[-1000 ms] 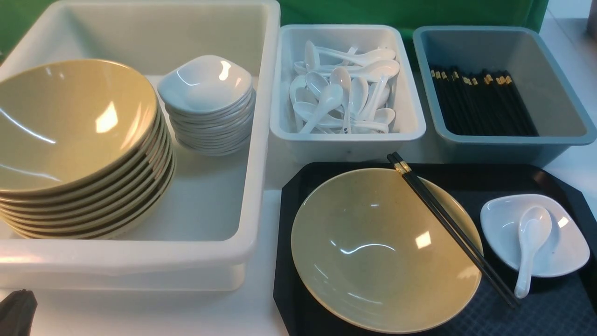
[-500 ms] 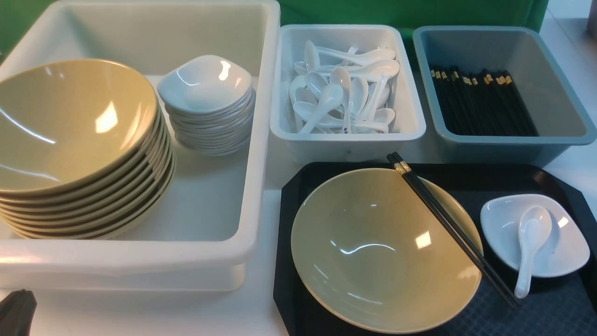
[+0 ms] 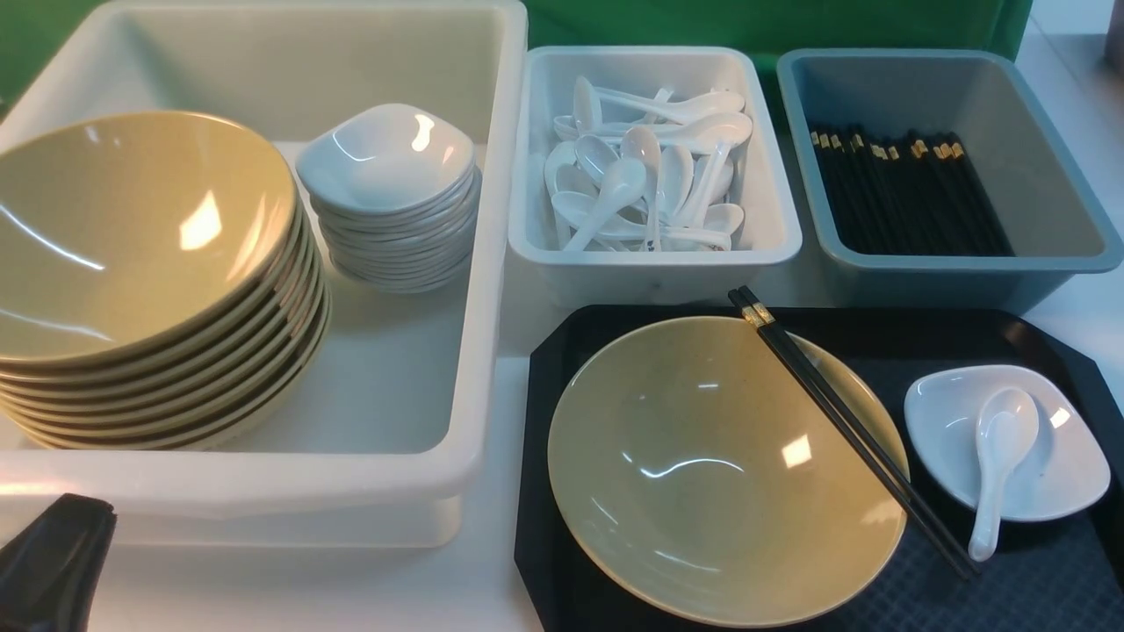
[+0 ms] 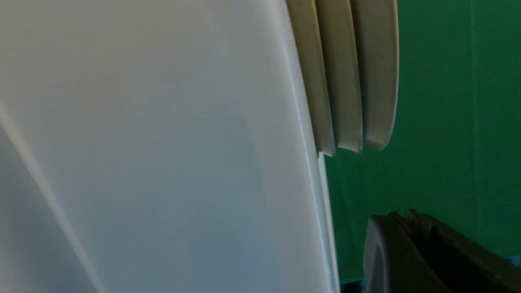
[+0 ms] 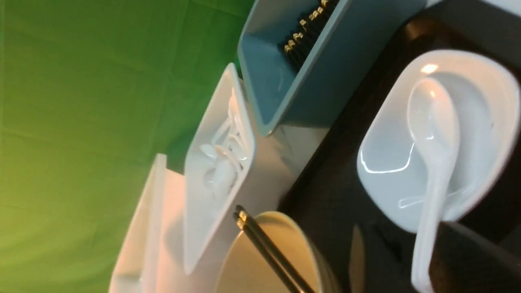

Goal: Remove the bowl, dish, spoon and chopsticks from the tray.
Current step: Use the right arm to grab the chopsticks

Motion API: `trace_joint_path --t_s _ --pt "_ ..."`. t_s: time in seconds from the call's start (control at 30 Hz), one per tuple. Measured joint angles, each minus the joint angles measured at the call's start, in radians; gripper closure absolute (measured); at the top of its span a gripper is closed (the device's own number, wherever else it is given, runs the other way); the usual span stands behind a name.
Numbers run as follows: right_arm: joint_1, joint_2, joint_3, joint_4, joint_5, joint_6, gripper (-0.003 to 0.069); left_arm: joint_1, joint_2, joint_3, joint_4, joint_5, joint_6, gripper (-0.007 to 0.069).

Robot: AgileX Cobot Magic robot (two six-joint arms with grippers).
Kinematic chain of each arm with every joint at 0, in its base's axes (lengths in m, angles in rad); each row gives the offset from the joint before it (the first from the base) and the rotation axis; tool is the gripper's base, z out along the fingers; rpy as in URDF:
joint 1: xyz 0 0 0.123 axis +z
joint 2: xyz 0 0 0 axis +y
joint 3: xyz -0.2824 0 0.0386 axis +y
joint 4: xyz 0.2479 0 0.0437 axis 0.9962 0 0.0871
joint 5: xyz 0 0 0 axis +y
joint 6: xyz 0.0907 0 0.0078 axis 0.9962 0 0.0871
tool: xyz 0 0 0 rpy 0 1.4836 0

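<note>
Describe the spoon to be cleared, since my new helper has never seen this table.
Find the large black tray in front of the two smaller tubs. At its right side sits a small white dish. The white spoon lies in it, handle over the rim, alone, unlike the jumbled spoons in the white tub.

The wide tan bowl (image 3: 702, 491) sits on the black tray (image 3: 913, 606), with the black chopsticks (image 3: 843, 412) lying across its rim. Beside it on the tray is the white dish (image 3: 1045, 491), the spoon (image 3: 1005, 430) resting in it, handle over the edge. The left gripper (image 3: 61, 562) hovers near the big white tub (image 3: 474, 351).
</note>
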Motion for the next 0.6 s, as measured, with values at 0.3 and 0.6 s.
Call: trace_joint_path --t_s 0.3,0.6 --pt "0.012 0.0 0.0 0.042 0.008 -0.186 0.0419 0.0 0.0 -0.043 -0.025 0.074 0.127 0.0636" --pt "0.1 0.16 -0.293 0.049 0.099 -0.591 0.0542 0.014 0.184 -0.506 0.22 0.267 0.693 0.0636"
